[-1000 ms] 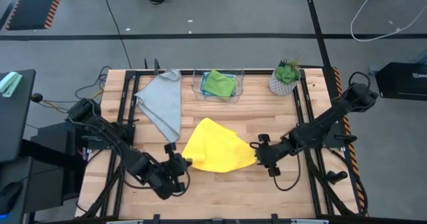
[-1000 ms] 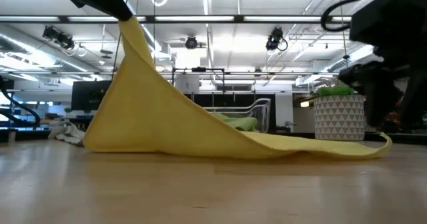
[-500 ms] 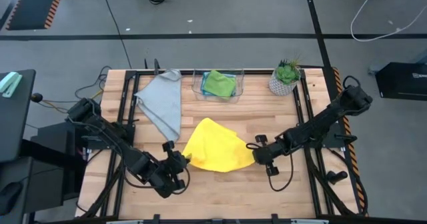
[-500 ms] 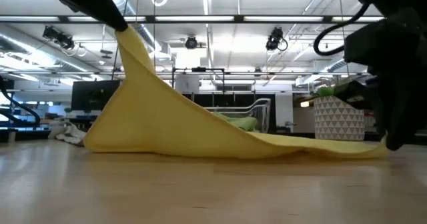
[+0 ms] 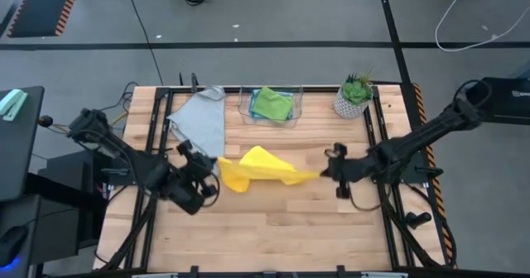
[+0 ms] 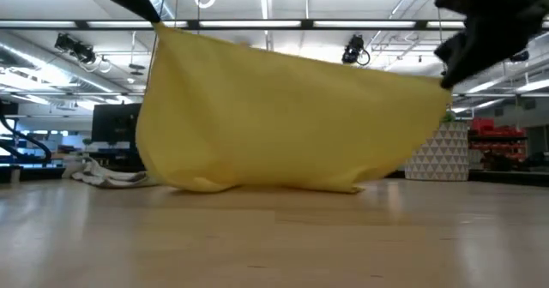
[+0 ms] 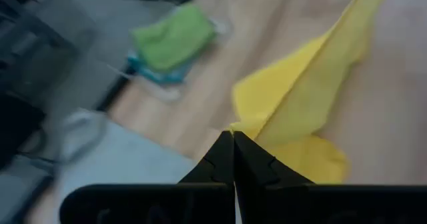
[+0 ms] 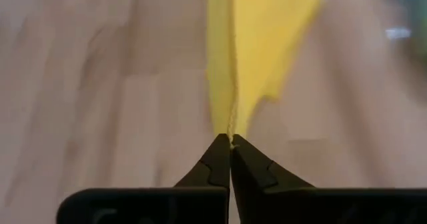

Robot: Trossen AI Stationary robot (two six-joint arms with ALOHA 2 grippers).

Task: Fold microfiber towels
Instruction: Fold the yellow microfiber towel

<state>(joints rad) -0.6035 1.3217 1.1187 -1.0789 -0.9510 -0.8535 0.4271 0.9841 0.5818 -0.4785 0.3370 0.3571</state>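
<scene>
Yellow towel (image 5: 258,169) lifted btwn grippers, grey towel (image 5: 203,126), plant pot (image 5: 353,101) nearby

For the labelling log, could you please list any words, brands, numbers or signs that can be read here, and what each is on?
None can be read. The yellow towel, grey towel and green towel are plain, and the plant pot has a triangle pattern; the dark box off the table bears pale marks too small to read.

In the low view both arms were cut off by the top edge. The raised yellow towel (image 6: 283,117) hid the clear bin, the green towel and part of the plant pot (image 6: 433,155) behind it. The light blue towel (image 5: 286,93) showed only as a sliver under the green towel (image 5: 272,103).
</scene>
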